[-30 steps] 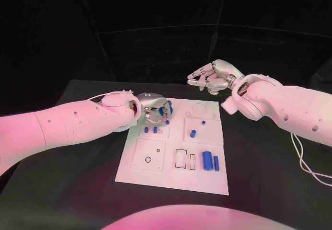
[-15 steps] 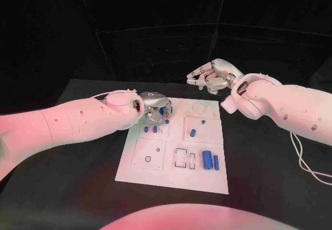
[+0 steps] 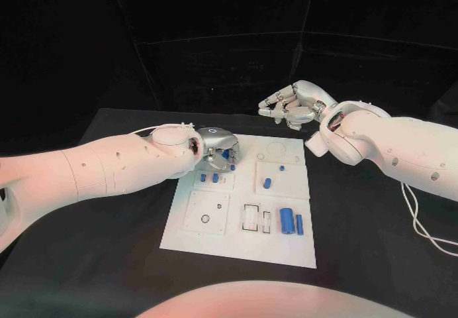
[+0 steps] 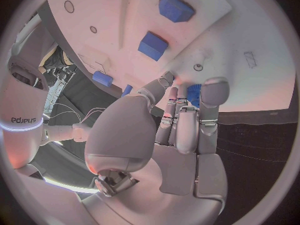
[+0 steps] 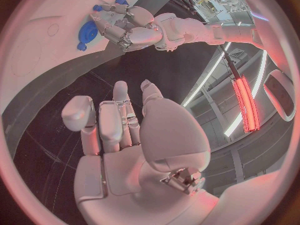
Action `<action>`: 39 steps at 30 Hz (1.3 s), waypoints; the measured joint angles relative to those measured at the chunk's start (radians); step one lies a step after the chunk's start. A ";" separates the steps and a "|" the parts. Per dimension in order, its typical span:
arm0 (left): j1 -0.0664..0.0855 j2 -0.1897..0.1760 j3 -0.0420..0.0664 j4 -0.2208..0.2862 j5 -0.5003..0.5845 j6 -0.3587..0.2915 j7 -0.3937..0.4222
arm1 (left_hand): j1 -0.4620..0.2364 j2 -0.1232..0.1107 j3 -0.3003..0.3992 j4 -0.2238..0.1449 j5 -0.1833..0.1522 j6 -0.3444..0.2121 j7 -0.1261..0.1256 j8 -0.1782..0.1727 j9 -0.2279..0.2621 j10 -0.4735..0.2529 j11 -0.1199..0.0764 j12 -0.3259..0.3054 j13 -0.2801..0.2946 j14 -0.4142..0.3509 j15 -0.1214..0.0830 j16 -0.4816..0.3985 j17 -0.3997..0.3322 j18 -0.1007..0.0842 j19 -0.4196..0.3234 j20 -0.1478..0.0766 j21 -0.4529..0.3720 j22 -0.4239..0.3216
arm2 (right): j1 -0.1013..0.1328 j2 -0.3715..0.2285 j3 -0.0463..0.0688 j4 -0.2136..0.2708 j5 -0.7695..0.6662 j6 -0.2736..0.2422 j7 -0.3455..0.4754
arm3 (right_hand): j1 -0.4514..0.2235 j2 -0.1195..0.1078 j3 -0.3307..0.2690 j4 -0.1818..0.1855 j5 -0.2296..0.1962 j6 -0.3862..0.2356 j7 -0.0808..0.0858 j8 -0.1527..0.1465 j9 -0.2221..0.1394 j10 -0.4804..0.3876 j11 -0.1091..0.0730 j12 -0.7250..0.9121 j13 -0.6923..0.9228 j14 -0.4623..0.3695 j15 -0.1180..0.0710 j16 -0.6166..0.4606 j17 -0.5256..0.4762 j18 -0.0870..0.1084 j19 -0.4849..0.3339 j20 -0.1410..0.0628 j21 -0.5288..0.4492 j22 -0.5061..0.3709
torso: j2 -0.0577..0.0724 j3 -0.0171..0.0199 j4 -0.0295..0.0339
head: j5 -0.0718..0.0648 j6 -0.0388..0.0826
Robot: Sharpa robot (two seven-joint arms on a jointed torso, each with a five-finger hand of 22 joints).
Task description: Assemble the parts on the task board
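Risk: slip or misseat | left hand [image 3: 216,146], upper centre of frame, fingers closed on blue part [image 4: 194,92] over task board [image 3: 239,248] top-left corner; shallow fingertip hold may tilt part | right hand [image 3: 296,105] empty, fingers loosely curled, upper right

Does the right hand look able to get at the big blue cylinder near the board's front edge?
Probably yes: the right hand hovers beyond the board's far edge holding nothing, and the big blue cylinder lies uncovered, with nothing between them.
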 measured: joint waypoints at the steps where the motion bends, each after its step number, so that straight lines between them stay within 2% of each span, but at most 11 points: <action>1: 0.000 0.001 0.000 0.000 0.000 0.002 -0.001 | 0.000 0.000 0.000 0.000 0.000 0.000 0.000 0.000 0.000 0.000 0.000 0.000 0.000 0.000 0.000 0.000 0.000 0.000 0.000 0.000 0.000 0.001 | 0.000 0.000 0.000 0.000 0.000 0.000 0.000 | 0.000 0.000 0.000 0.000 0.000 0.000 0.000 0.000 0.000 0.000 0.000 0.000 0.000 0.000 0.000 0.000 0.000 0.000 0.000 0.000 0.000 0.000 | 0.000 0.0000 0.0000 | 0.000 0.000; 15: 0.002 0.011 0.002 -0.001 -0.002 0.033 -0.016 | 0.000 0.000 0.005 0.000 0.000 0.004 -0.004 -0.004 -0.004 0.007 0.000 -0.004 -0.006 0.000 0.000 0.000 0.000 0.000 0.003 -0.003 0.017 0.022 | 0.000 0.001 0.000 -0.001 0.000 0.000 0.000 | 0.000 0.000 0.000 0.000 0.000 0.000 0.000 0.000 0.000 0.000 0.000 0.000 -0.001 0.000 0.000 0.000 0.000 0.000 0.000 0.000 0.000 -0.002 | 0.000 0.0004 -0.0009 | -0.002 -0.003; 16: 0.002 0.011 0.002 -0.001 -0.002 0.034 -0.016 | 0.000 0.000 0.005 0.000 0.000 0.004 -0.004 -0.004 -0.004 0.007 0.000 -0.004 -0.006 0.000 0.000 0.000 0.000 -0.001 0.003 -0.003 0.017 0.022 | 0.000 0.001 0.000 -0.001 0.000 0.000 0.000 | 0.000 0.000 0.000 0.000 0.000 0.000 0.000 0.000 0.000 0.000 0.000 0.000 -0.001 0.000 0.000 0.000 0.000 0.000 0.000 0.000 0.000 -0.002 | 0.000 0.0004 -0.0009 | -0.002 -0.003; 17: 0.002 0.011 0.002 -0.001 -0.002 0.035 -0.016 | 0.000 0.000 0.005 0.000 0.000 0.004 -0.004 -0.004 -0.005 0.011 -0.003 -0.004 -0.007 0.000 0.000 0.000 0.000 -0.015 0.003 -0.003 0.021 0.024 | 0.000 0.001 0.000 -0.001 0.000 0.000 0.000 | 0.000 0.000 0.000 0.000 0.000 0.000 0.000 0.000 0.000 0.000 0.000 0.000 -0.001 0.000 0.000 0.000 0.000 0.000 0.000 0.000 0.000 -0.002 | 0.000 0.0004 -0.0009 | -0.002 -0.003; 22: 0.003 0.013 0.002 -0.003 -0.002 0.040 -0.017 | 0.000 0.000 0.008 -0.003 0.000 0.004 -0.004 -0.004 -0.006 0.015 0.000 -0.004 -0.007 0.000 0.000 0.000 0.000 -0.015 0.005 -0.005 0.026 0.030 | 0.000 0.002 0.000 -0.002 0.000 0.000 0.000 | 0.000 0.000 0.000 0.000 0.000 0.000 0.000 0.000 0.000 0.000 0.000 0.000 -0.001 0.000 0.000 0.000 0.000 0.000 0.000 0.000 0.000 -0.002 | -0.001 0.0004 -0.0008 | -0.002 -0.003; 26: 0.003 0.014 0.003 -0.003 -0.002 0.042 -0.017 | 0.000 0.000 0.015 0.003 0.000 0.013 -0.005 -0.008 -0.010 0.029 -0.004 -0.010 -0.010 0.000 0.000 0.004 -0.001 -0.015 0.006 -0.006 0.039 0.041 | 0.000 0.002 0.000 -0.002 0.000 0.000 0.000 | 0.000 0.000 0.000 0.000 0.000 0.000 0.000 0.000 0.000 0.000 0.000 0.000 -0.001 0.000 0.000 0.000 0.000 0.000 0.000 0.000 0.000 -0.002 | -0.001 0.0004 -0.0007 | -0.003 -0.003; 28: 0.003 0.014 0.003 -0.004 -0.002 0.044 -0.018 | 0.008 0.008 0.026 0.003 0.000 0.024 -0.005 -0.008 -0.012 0.044 -0.008 -0.011 -0.009 0.000 -0.001 0.004 -0.002 -0.015 0.008 -0.008 0.050 0.052 | 0.000 0.002 0.000 -0.002 0.000 0.000 0.000 | 0.000 0.000 0.000 0.000 0.000 0.000 0.000 0.000 0.000 0.000 0.000 0.000 -0.001 0.000 0.000 0.000 0.000 0.000 0.000 0.000 0.000 -0.002 | -0.001 0.0002 -0.0007 | -0.003 -0.003; 30: 0.003 0.015 0.003 -0.005 -0.002 0.045 -0.018 | 0.011 0.011 0.033 0.005 0.000 0.033 -0.007 -0.008 -0.013 0.054 -0.014 -0.011 -0.011 0.000 -0.008 0.004 -0.002 -0.015 0.011 -0.011 0.056 0.060 | 0.000 0.002 0.000 -0.002 0.000 0.000 0.000 | 0.000 0.000 0.000 0.000 0.000 0.000 0.000 0.000 0.000 0.000 0.000 0.000 -0.001 0.000 0.000 0.000 0.000 0.000 0.000 0.000 0.000 -0.002 | -0.001 0.0000 -0.0007 | -0.003 -0.003; 39: 0.003 0.016 0.002 -0.006 -0.002 0.049 -0.016 | 0.014 0.027 0.057 0.010 0.000 0.087 -0.017 -0.009 -0.016 0.113 -0.030 -0.017 -0.015 0.003 -0.018 0.008 -0.002 -0.015 0.018 -0.018 0.087 0.095 | 0.000 0.003 0.000 -0.003 0.000 0.000 0.000 | 0.004 0.004 0.000 0.000 0.000 0.000 0.000 0.000 0.000 0.000 0.000 0.000 -0.002 0.000 0.000 0.000 0.000 0.000 0.000 0.000 0.000 -0.002 | 0.000 0.0000 -0.0003 | -0.002 -0.002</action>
